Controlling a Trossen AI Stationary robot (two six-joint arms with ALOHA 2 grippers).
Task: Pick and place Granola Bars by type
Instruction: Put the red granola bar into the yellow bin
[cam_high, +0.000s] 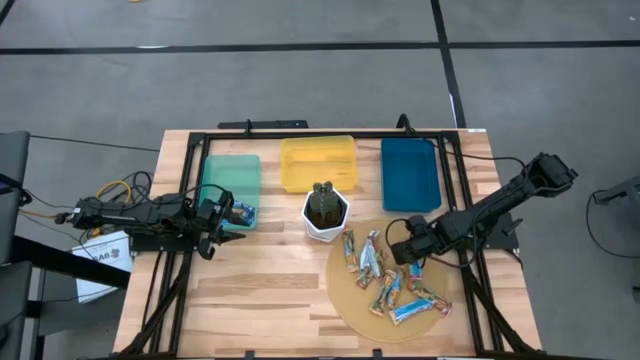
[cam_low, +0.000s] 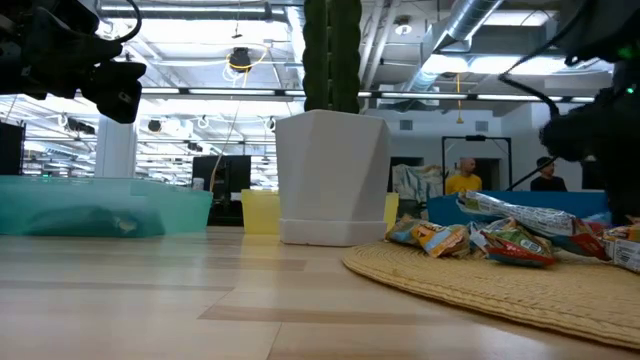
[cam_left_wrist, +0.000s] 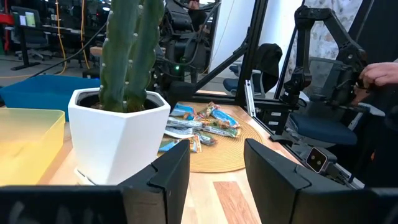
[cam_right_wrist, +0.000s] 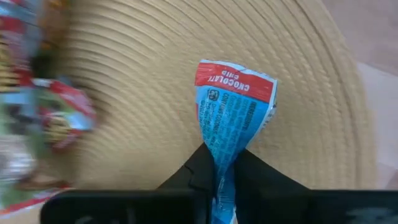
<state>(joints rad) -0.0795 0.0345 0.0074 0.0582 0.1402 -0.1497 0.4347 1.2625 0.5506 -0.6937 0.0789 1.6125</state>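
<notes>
Several granola bars (cam_high: 385, 280) in blue, orange and silver wrappers lie heaped on a round woven mat (cam_high: 345, 305) at the table's near right. My right gripper (cam_high: 408, 250) points down over the mat's far part, shut on a blue bar (cam_right_wrist: 233, 106) with a red end strip. My left gripper (cam_high: 222, 215) stays level and open at the near end of the green tray (cam_high: 230, 172), with nothing between its fingers (cam_left_wrist: 180, 177). One blue bar (cam_high: 243, 212) lies in that tray. My right gripper pinches the blue bar's narrow wrapper end (cam_right_wrist: 222, 163) between its two fingers (cam_right_wrist: 199, 174), coming from above and pointing down. The bar stretches out from the fingers, its red-striped end (cam_right_wrist: 235, 79) farthest from them, over the mat. Whether that end touches the mat I cannot tell.
A white pot with a green cactus (cam_high: 325, 212) stands mid-table between the two arms. A yellow tray (cam_high: 318, 162) and a blue tray (cam_high: 408, 172) sit along the far edge beside the green one. A black frame (cam_high: 300, 135) borders the table. People show in the room beyond.
</notes>
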